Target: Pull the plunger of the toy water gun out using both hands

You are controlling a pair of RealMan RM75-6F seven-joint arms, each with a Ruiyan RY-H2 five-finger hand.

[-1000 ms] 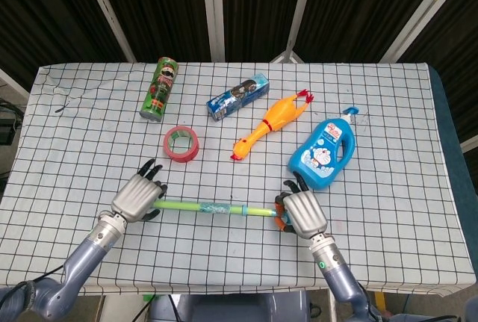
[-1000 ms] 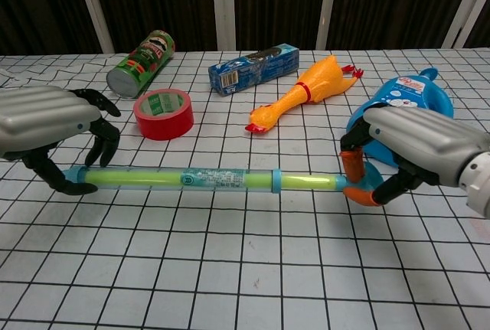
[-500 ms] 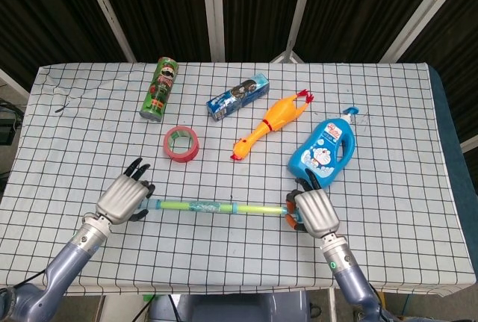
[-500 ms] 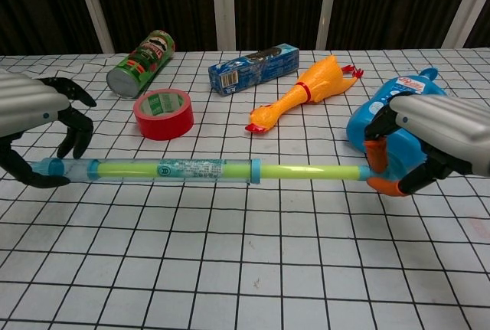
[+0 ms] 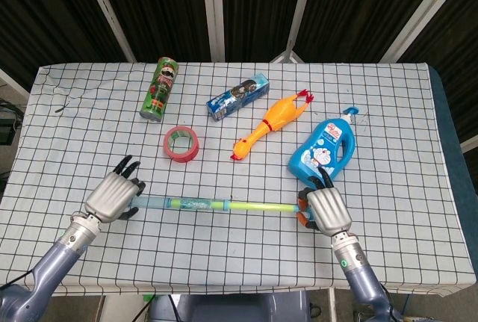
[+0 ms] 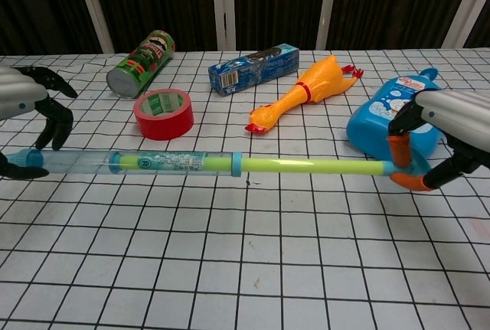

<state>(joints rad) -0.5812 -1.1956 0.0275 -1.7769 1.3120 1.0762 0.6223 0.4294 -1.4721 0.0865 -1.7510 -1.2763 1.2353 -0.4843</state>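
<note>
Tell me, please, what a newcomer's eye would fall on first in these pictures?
First, the water gun stretched across the front of the table, its yellow-green plunger drawn far out. The left hand grips the barrel end and the right hand holds the blue handle. Next, the blue bottle just behind the right hand and the rubber chicken near the middle.

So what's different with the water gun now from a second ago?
The two hands moved apart. The left hand drew the clear barrel leftward, and the right hand pulled the blue handle rightward, so much more of the yellow-green plunger rod shows. Both hands keep their hold. The red tape roll, rubber chicken and blue bottle stayed put.
</note>
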